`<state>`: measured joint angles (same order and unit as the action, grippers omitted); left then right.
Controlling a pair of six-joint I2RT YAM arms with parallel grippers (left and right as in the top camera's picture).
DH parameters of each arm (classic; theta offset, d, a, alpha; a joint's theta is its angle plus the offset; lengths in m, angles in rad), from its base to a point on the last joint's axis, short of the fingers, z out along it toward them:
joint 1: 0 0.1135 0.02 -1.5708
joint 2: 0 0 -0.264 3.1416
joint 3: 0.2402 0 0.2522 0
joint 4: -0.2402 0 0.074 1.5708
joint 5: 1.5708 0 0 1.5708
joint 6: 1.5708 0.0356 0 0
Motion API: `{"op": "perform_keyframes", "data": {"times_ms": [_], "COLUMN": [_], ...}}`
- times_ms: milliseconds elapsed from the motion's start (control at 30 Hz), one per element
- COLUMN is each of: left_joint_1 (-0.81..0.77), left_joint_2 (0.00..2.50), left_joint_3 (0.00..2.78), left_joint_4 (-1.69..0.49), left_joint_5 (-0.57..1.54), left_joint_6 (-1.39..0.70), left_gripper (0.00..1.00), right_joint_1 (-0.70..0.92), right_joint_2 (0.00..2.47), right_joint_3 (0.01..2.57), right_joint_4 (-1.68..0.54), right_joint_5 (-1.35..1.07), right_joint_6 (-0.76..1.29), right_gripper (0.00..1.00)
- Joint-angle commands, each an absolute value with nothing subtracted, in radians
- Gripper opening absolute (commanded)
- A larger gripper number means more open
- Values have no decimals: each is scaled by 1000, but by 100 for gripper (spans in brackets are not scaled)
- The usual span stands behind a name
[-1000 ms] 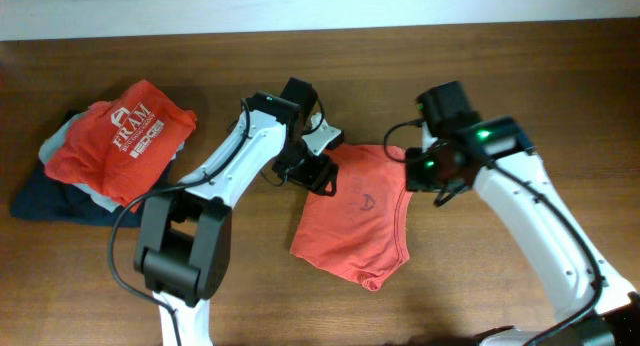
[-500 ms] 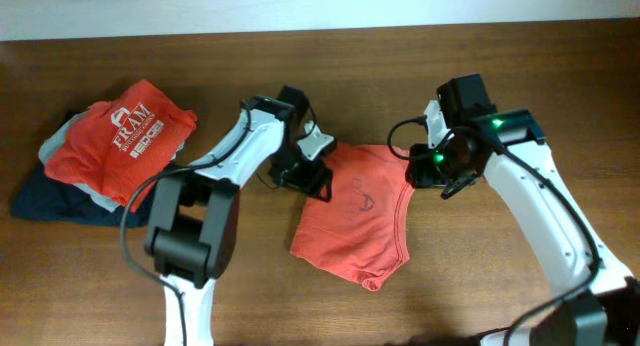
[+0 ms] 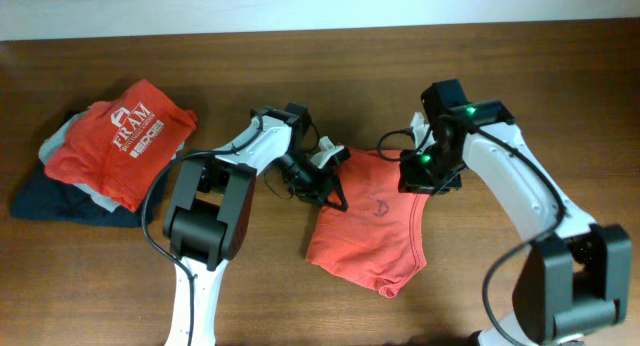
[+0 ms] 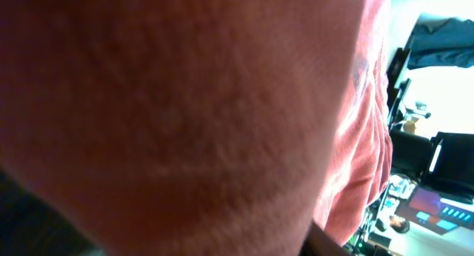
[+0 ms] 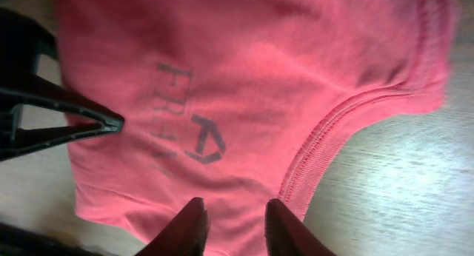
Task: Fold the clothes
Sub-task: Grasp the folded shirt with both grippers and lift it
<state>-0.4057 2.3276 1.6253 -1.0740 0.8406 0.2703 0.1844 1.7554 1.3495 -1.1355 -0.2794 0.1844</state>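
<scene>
- The orange-red T-shirt [image 3: 365,226] lies rumpled on the wooden counter [image 3: 90,286], mid-counter between the two arms. Faint grey lettering shows through its fabric [image 5: 185,130].
- The left pincer [image 3: 330,186] sits at the shirt's upper left edge. Fabric fills the left wrist view, so I cannot tell how its fingers stand.
- The right pincer [image 5: 237,225] is at the upper right edge beside the collar seam. Its fingertips [image 5: 191,225] are slightly apart over the cloth, and I cannot tell whether they pinch it.
- A folded red "FRAM" shirt [image 3: 125,136] tops a pile well to the left.

T-shirt [image 3: 365,231]: matt knit cloth, stitched hem. Table [image 3: 100,276]: wood, smooth, low sheen. R arm shell [image 3: 515,176]: white glossy plastic.
</scene>
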Motion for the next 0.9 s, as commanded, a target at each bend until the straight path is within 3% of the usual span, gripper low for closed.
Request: {"op": "perform_keyframes", "data": {"times_ms": [0, 100, 267, 400, 600, 867], "left_joint_1": [-411, -411, -411, -412, -415, -447], "left_joint_2": [2354, 2354, 2354, 2354, 2354, 2354], "left_joint_3": [1612, 1612, 1612, 1612, 1612, 1611], "left_joint_4": [-1071, -1069, -1069, -1073, -1067, -994], "left_joint_5": [868, 869, 869, 904, 913, 908], "left_joint_6": [285, 281, 278, 274, 238, 87], "left_gripper": [35, 41, 50, 53, 53, 40], "right_joint_1": [189, 200, 220, 230, 234, 252], "right_joint_2": [1807, 1861, 1959, 2053, 2117, 2123], "right_joint_3": [1358, 1355, 1333, 1332, 1332, 1332], "right_joint_4": [-1137, -1136, -1124, -1111, -1103, -1088], "right_joint_5": [-311, -311, -311, -313, -353, -360], "right_joint_6": [183, 183, 183, 179, 160, 160], "right_gripper": [28, 27, 10, 4, 4, 4]}}
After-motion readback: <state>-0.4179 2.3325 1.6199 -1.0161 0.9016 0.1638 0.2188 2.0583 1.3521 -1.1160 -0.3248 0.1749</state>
